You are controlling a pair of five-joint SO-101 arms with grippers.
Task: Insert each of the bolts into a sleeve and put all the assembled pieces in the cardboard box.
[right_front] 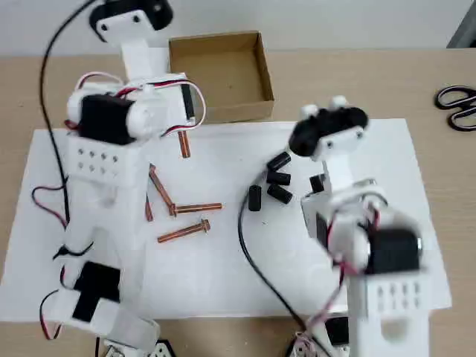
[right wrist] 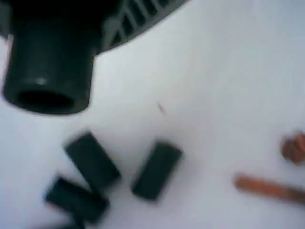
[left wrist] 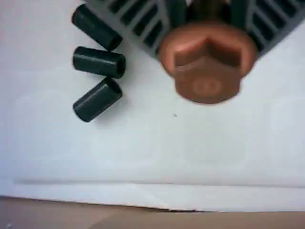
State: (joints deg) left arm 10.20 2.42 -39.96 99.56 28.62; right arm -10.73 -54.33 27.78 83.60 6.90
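My left gripper (right_front: pixel 186 123) is shut on a copper bolt (right_front: pixel 184 143) in front of the cardboard box (right_front: pixel 265 74). In the left wrist view the bolt's hex head (left wrist: pixel 207 67) faces the camera between the fingers (left wrist: pixel 128 14). My right gripper (right_front: pixel 321 175) is shut on a black sleeve (right_front: pixel 317 184), whose open end (right wrist: pixel 47 76) shows in the right wrist view. Several loose black sleeves (right_front: pixel 279 178) lie on the white paper between the arms. Several copper bolts (right_front: pixel 183 231) lie nearer the left arm.
A white paper sheet (right_front: pixel 223 282) covers the wooden table. The cardboard box stands open at the back, just beyond the sheet. Black scissors (right_front: pixel 457 104) lie at the far right edge. A black cable (right_front: pixel 256 268) runs across the sheet's front.
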